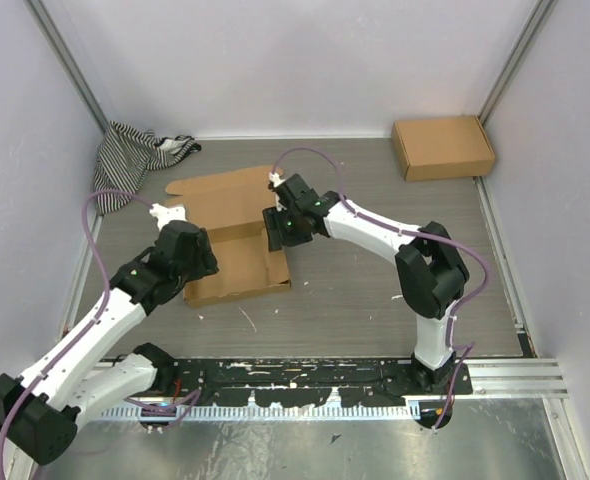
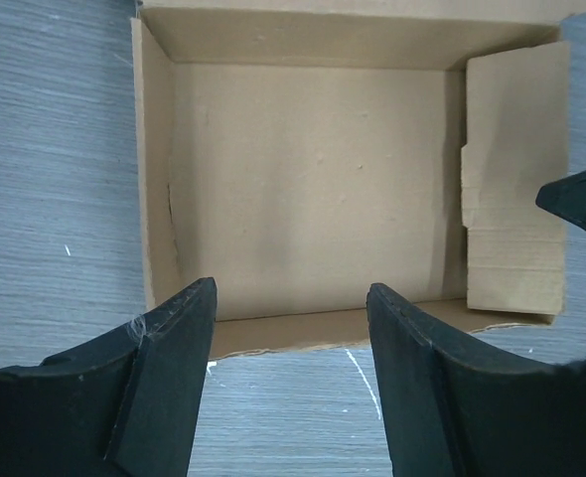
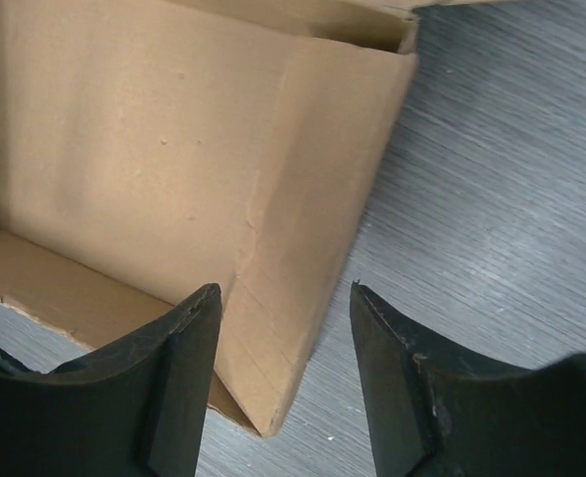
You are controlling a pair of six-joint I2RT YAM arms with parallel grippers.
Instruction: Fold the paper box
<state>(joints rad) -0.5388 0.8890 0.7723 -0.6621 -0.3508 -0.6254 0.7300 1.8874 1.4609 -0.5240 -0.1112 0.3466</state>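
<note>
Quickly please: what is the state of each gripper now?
Left gripper: open, holding nothing.
Right gripper: open, holding nothing.

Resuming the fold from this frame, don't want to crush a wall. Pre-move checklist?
1. Left gripper open, nothing gripped: ok.
2. Right gripper open, side wall between its fingers: ok.
3. Paper box base flat on table: ok.
4. Side wall fully upright: cannot tell.
5. Lid flap lying open at the far side: ok.
6. Assembled box and striped cloth apart from the work: ok.
</note>
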